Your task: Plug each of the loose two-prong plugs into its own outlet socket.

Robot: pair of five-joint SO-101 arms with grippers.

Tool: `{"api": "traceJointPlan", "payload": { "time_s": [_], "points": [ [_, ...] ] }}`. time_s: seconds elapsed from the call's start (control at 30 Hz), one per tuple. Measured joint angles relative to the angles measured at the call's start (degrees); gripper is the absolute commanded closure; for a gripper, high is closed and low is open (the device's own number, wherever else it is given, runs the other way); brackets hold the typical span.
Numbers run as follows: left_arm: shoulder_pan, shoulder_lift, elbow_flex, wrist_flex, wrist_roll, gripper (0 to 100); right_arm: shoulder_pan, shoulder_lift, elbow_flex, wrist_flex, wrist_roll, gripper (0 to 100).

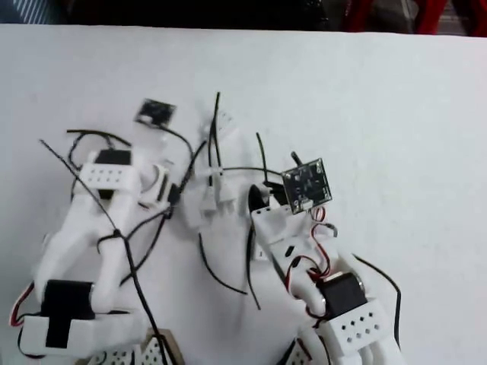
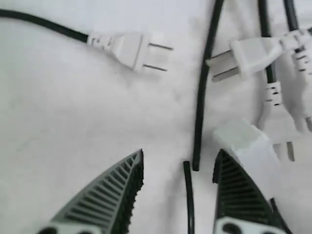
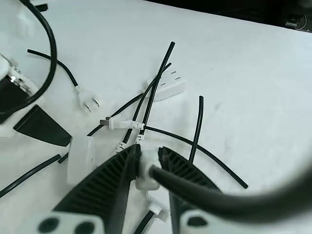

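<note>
My right gripper (image 3: 147,163) is shut on a white two-prong plug (image 3: 145,171) whose black cable (image 3: 219,201) runs back toward the camera; in the high view this gripper (image 1: 259,199) sits right of the pile of plugs (image 1: 215,185). My left gripper (image 2: 178,168) is open just above the table, with a loose black cable end (image 2: 188,192) between its fingers. A white socket block (image 2: 248,146) lies against one finger (image 2: 239,190). Ahead of it lie three loose white plugs (image 2: 130,48), (image 2: 248,56), (image 2: 278,117). A white outlet (image 3: 165,84) with slots lies farther off.
Black cables (image 1: 209,266) cross the table's middle between the two arms. A second white socket block (image 3: 80,156) lies beside the right gripper. The small circuit board (image 1: 156,112) on the left arm is its wrist camera. The far and right parts of the white table (image 1: 396,99) are bare.
</note>
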Motion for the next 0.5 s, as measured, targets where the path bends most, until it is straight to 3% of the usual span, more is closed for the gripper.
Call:
{"api": "traceJointPlan", "payload": {
  "time_s": [0.13,0.33,0.5],
  "points": [
    [6.07,0.00,0.00,0.00,-0.09,76,0.00,0.00,0.00,0.00,0.00,98.1],
    [12.75,-0.09,-0.53,0.00,0.44,67,0.00,0.00,0.00,0.00,0.00,98.1],
    [15.03,0.00,-0.53,0.00,3.08,66,0.00,0.00,0.00,0.00,0.00,98.1]
  ]
}}
